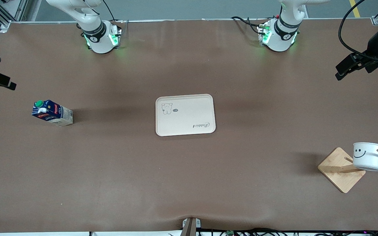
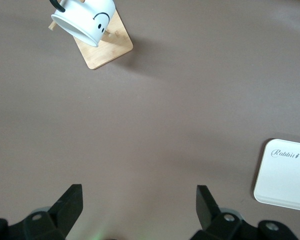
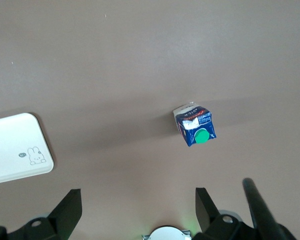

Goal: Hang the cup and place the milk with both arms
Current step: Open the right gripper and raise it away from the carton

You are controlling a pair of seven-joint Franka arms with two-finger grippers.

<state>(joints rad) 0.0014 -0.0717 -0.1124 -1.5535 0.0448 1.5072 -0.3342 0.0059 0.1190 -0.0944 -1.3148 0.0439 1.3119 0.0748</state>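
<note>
A brown tabletop fills the front view, with two white robot arms based along the upper edge of the frame. At the centre lies a cream rectangular tray, printed with a small rabbit drawing and the word "Rabbit"; nothing rests on it.

The milk, a dark-blue carton with a green screw cap, stands at mid-left of the front view, well apart from the tray, toward the right arm's end of the tabletop. In the right wrist view it appears just right of centre, cap uppermost.

The cup, a white mug with a black smiley face and a thin black loop handle, hangs tipped on its side on a peg of a wooden mug rack at the lower right of the front view. The rack's square base sits on the tabletop.

The left hand hovers over bare tabletop, fingers spread wide, grasping nothing. The right hand hovers likewise, fingers released and empty, over tabletop near the milk.
</note>
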